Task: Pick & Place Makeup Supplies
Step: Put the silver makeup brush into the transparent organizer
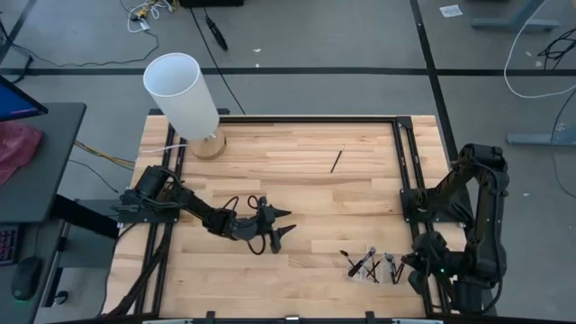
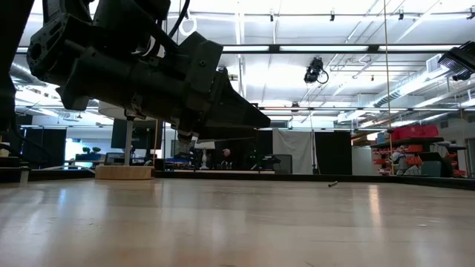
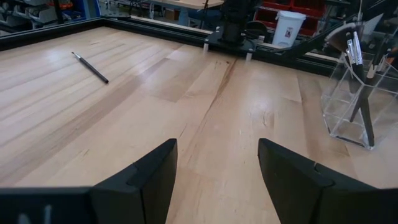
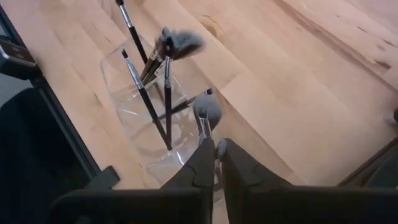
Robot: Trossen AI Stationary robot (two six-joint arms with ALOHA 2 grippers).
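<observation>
One dark slim makeup brush [image 1: 337,160] lies flat on the wooden table toward its far side; it also shows in the left wrist view [image 3: 90,67] and the low view [image 2: 332,183]. Several more brushes stand in a clear holder [image 1: 373,266] near the table's near right corner [image 3: 354,99] [image 4: 155,118]. My left gripper [image 1: 282,227] [image 3: 217,149] hovers open over the table's middle, nearer than the lone brush and to its left. My right gripper [image 4: 219,152] waits shut by the holder, with a grey brush head [image 4: 208,109] just beyond its fingertips.
A big white cylinder [image 1: 184,94] on a round wooden base [image 1: 209,144] stands at the table's far left corner. Black rails [image 1: 405,162] frame the table. Bare wood lies between my left gripper and the lone brush.
</observation>
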